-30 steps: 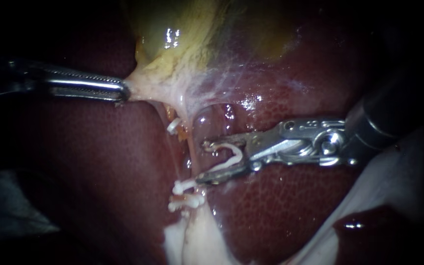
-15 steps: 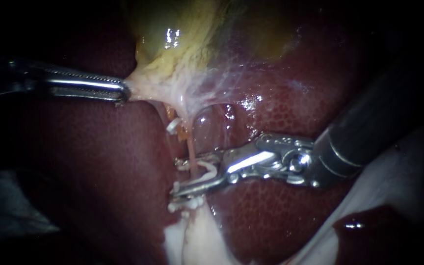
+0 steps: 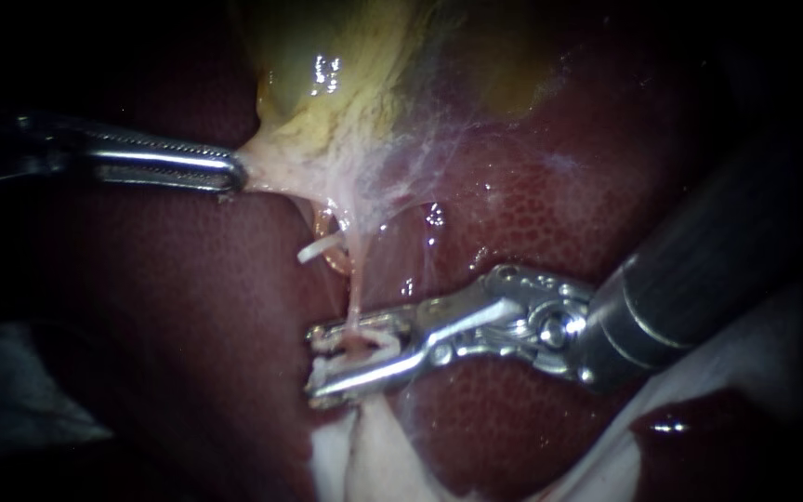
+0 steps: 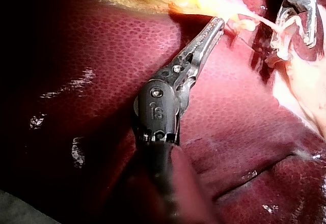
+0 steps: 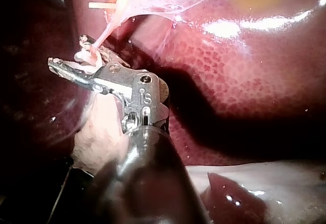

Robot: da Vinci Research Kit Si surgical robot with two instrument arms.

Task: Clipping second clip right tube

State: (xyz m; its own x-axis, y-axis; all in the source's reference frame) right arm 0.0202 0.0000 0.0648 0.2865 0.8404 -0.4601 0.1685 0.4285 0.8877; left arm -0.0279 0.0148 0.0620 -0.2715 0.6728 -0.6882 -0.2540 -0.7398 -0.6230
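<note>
My left instrument (image 3: 234,174) comes in from the left, jaws shut on the pale edge of the gallbladder (image 3: 346,74), holding it taut; the left wrist view shows the same grip (image 4: 218,23). My right instrument (image 3: 316,364) reaches across the liver (image 3: 532,214). Its jaws stand apart and carry a white clip (image 3: 371,346) that straddles a thin pink tube (image 3: 355,293). The tube runs down from the gallbladder and passes between the jaws, as the right wrist view (image 5: 69,56) also shows. Another white clip (image 3: 318,249) sits higher up, beside that tube.
Pale fatty tissue (image 3: 364,455) lies below the right instrument's jaws. A whitish sheet of tissue (image 3: 699,372) borders the liver under the right shaft. Filmy strands (image 3: 439,139) spread from the gallbladder over the liver.
My right instrument has advanced to the left and a little lower, so its clip-bearing jaws now straddle the tube and cover the lower clips. The left instrument has held still.
</note>
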